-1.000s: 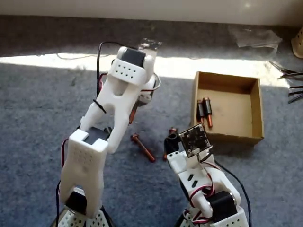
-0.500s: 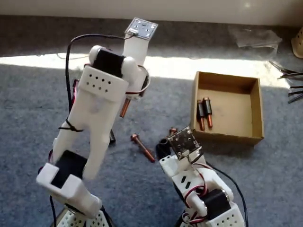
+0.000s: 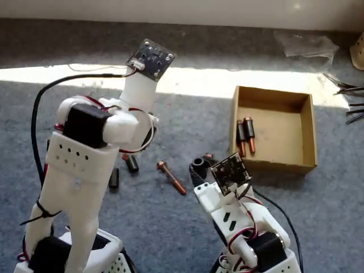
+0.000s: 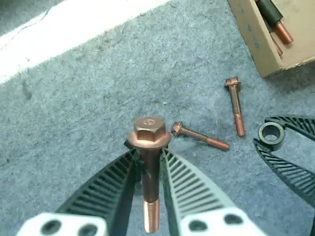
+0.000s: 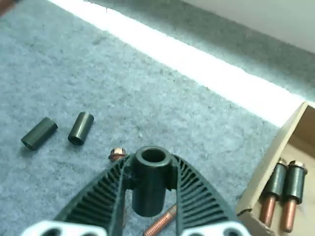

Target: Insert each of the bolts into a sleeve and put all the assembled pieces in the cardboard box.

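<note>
My left gripper (image 4: 149,147) is shut on a copper bolt (image 4: 149,162), held head-up above the carpet. My right gripper (image 5: 150,164) is shut on a black sleeve (image 5: 149,184), bore facing up; in the high view that sleeve (image 3: 199,165) sits at the arm's tip, left of the cardboard box (image 3: 310,131). Two loose bolts (image 4: 199,136) (image 4: 236,105) lie on the carpet between the arms. Two spare sleeves (image 5: 39,133) (image 5: 80,128) lie side by side. Inside the box rest two assembled pieces (image 3: 242,136) (image 3: 249,133).
Grey carpet covers the floor, with a bright sunlit strip (image 3: 227,79) across the back. Clear plastic (image 3: 301,42) and dark tools (image 3: 347,94) lie at the far right, beyond the box. The left arm's white body (image 3: 85,153) covers much of the left side.
The left arm has drawn back toward its base and lifted, carrying the bolt away from the carpet. The right gripper with its sleeve has shifted slightly.
</note>
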